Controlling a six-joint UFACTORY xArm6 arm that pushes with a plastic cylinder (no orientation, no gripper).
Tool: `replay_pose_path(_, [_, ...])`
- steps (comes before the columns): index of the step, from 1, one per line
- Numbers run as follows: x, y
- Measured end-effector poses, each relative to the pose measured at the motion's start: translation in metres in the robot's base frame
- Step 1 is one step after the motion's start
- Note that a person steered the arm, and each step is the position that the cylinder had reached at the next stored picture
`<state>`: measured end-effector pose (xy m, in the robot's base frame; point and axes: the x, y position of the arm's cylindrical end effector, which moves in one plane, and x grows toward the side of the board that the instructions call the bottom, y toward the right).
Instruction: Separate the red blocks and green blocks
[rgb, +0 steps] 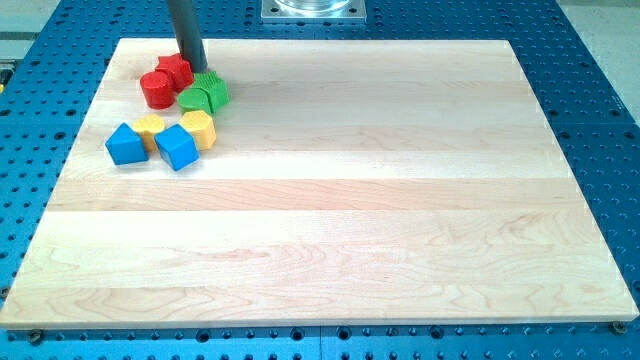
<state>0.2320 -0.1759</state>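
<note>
My tip (196, 68) rests at the desk's (350, 200) top-left corner, between the two red blocks (165, 80) on its left and the two green blocks (205, 93) on its lower right. I carry no claw.

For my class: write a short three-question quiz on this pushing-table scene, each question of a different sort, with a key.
1. True or false: my tip rests at the view's bottom right of the wooden board.
2. Which blocks lie nearest my tip? A) the blue blocks B) the red blocks and green blocks C) the yellow blocks
3. Fill in: the blue cube and the blue triangular block lie toward the view's ____ of the cluster.

Key: 1 false; 2 B, red blocks, green blocks, not yellow blocks; 3 bottom.
</note>
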Motion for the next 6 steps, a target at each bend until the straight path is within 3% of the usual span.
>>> replay_pose_path(1, [0.005,-0.005])
replay_pose_path(4, [0.087,0.021])
replay_pose_path(5, [0.080,0.024])
replay_pose_path(6, [0.038,0.016])
